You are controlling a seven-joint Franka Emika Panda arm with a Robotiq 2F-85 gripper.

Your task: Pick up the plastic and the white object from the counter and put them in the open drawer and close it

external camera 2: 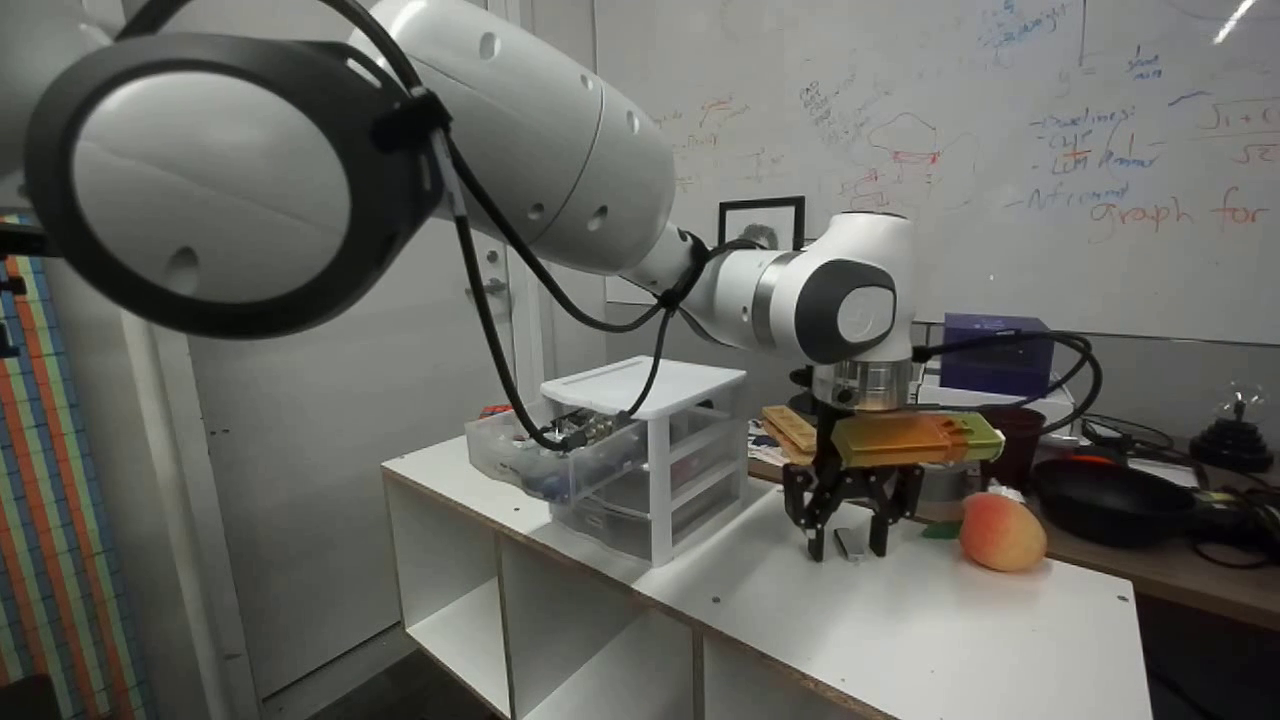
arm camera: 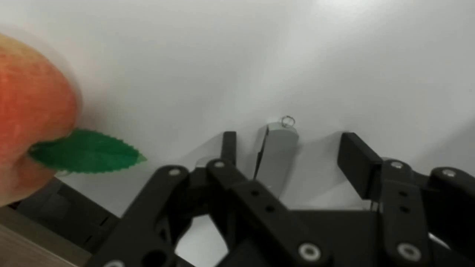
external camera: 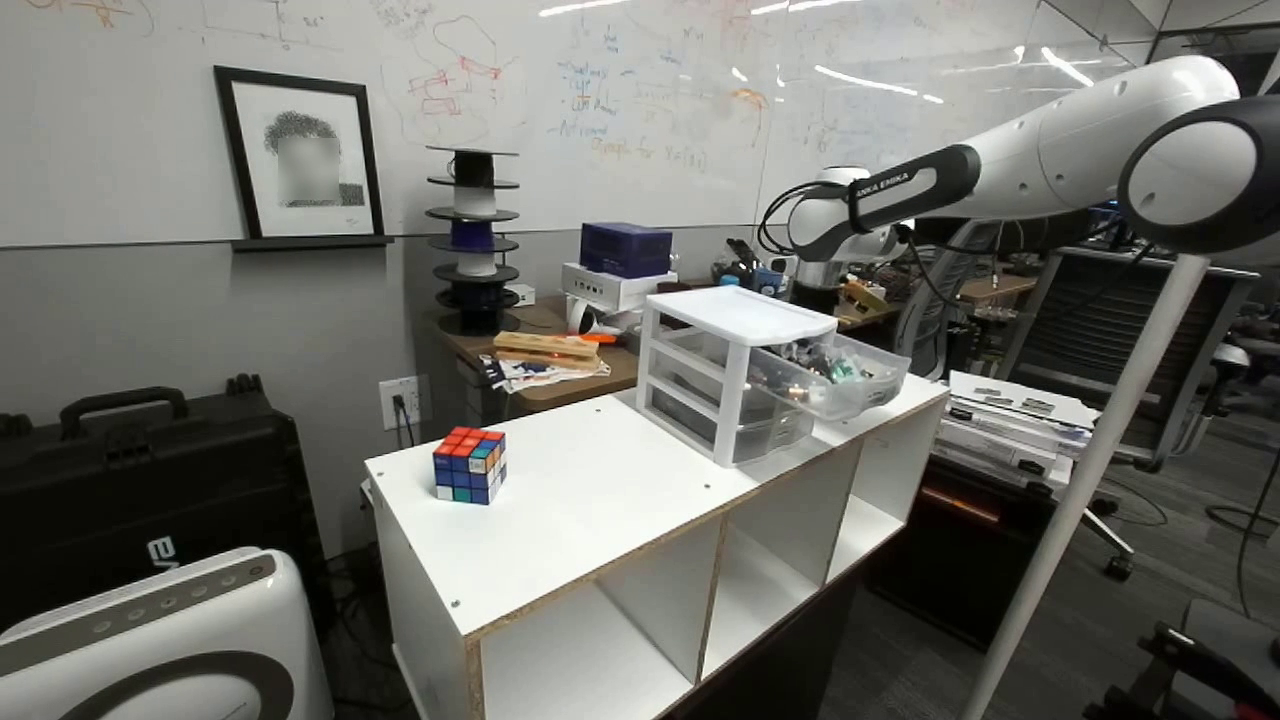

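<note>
Grey, slim and ring-ended, a stick point(arm camera: 278, 155) lies on the white surface point(external camera 2: 960, 640) between the fingers point(arm camera: 229, 148) of the tool point(external camera 2: 848, 543), spread well wider than their target and gripping nothing. Whether it is the "plastic" or the "white object" cannot be told. The wrist view shows it nearer the finger on the side of a peach point(arm camera: 33, 107), and slightly askew; centring it, then turning the fingers to match its long sides, should make for an even hold. So low a piece probably wants a gentle pinch close to the surface, without scraping; whether the fingertips touch it is unclear. Best kept clear: the peach's leaf point(arm camera: 91, 152). Awaiting delivery, the top drawer point(external camera 2: 520, 465) of the white-framed plastic unit point(external camera 2: 690, 383) stands open, loose items point(external camera 2: 590, 425) inside.
</note>
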